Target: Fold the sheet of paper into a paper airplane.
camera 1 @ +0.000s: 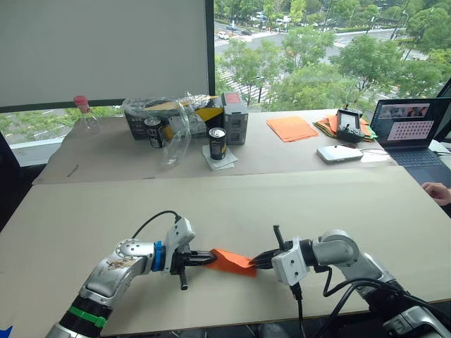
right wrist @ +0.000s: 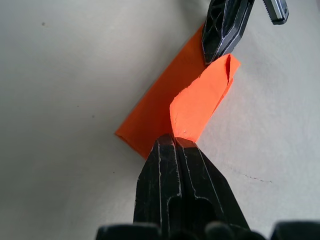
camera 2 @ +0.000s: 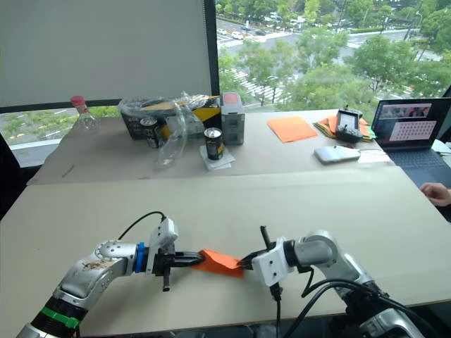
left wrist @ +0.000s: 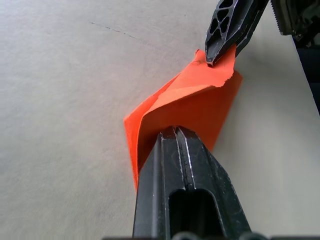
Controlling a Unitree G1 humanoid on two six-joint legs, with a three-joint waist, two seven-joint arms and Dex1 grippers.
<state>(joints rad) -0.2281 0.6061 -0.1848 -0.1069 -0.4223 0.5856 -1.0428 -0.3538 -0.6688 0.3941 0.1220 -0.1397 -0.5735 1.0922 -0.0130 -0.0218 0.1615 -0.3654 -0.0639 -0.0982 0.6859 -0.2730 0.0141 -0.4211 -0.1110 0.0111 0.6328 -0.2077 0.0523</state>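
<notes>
Left gripper [camera 1: 211, 258]: jaws pressed together on the left end of the sheet of paper [camera 1: 235, 261], fingers pointing right.
Right gripper [camera 1: 258, 260]: jaws closed on the sheet's right end, fingers pointing left, tip to tip with the other across the paper.
Sheet of paper: one bright-orange piece, partly folded, stretched between the two grippers at the near middle of the counter [camera 1: 338, 204]; whether its underside touches the counter cannot be told.
Left wrist view: shows a curled flap and a small torn-looking notch at the far corner where the right gripper's tips bite; the head views do not show this.
Right wrist view: shows a flat long strip under a raised folded flap, with the left gripper's tips at the far edge.
Head views: show the far counter, which the wrist views do not.
Cans [camera 1: 218, 143]: two dark ones, one on a white napkin, one beside a dark box [camera 1: 153, 131].
Orange stack [camera 1: 292, 128]: one neat pile, well apart from the sheet.
Mixed pile [camera 1: 330, 125]: orange and green papers, partly covered by a small black device [camera 1: 349, 124].
Laptop [camera 1: 412, 129]: one, open, cut off at the right edge.
Person's hand [camera 1: 438, 191]: at the right edge, mostly cut off.
Bottle [camera 1: 85, 117]: clear with pink cap, far left.
Plastic wrap [camera 1: 173, 127]: crumpled, contents hard to make out.
</notes>
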